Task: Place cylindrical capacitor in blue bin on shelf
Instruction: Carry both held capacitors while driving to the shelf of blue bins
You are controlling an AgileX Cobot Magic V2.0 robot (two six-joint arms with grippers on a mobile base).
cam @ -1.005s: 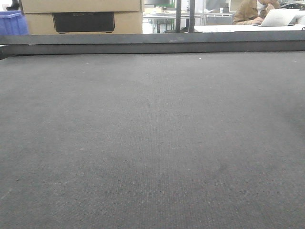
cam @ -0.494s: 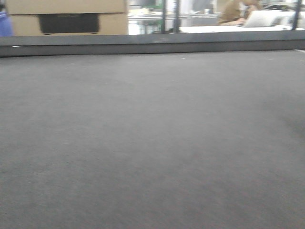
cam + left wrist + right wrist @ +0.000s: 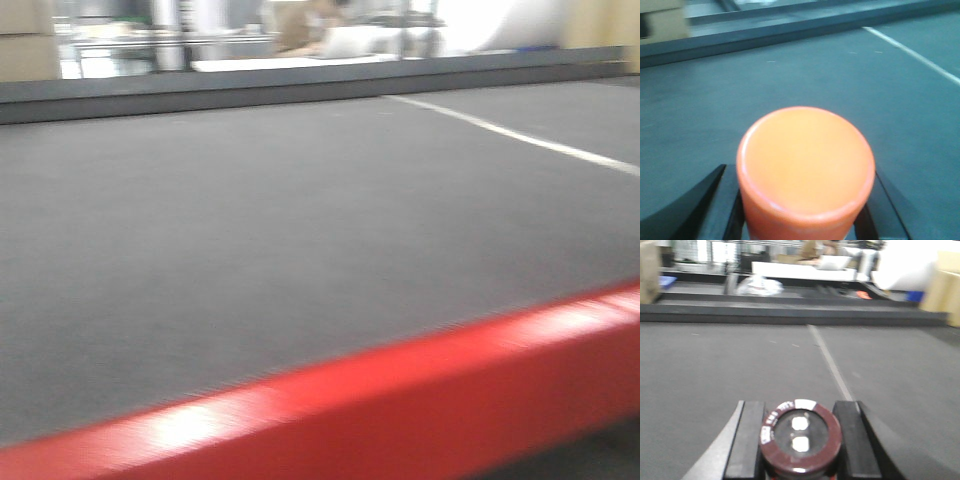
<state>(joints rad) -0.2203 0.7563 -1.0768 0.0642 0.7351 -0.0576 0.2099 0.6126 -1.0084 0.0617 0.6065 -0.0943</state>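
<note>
cylindrical capacitor (image 3: 801,437) | short dark brown-black cylinder, maroon rim with white print and one pale segment, two pale terminals on the dark end face | end face toward the wrist camera | clamped between the two fingers of right gripper (image 3: 801,427), touching both

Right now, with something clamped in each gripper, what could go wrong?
1. The round capacitor is only pinched at its sides by the right gripper; it might roll or slip out.
2. The front view is smeared, suggesting motion; a jolt could loosen it.
3. The left gripper holds an orange cylinder; the wrong item might get dropped off.
</note>
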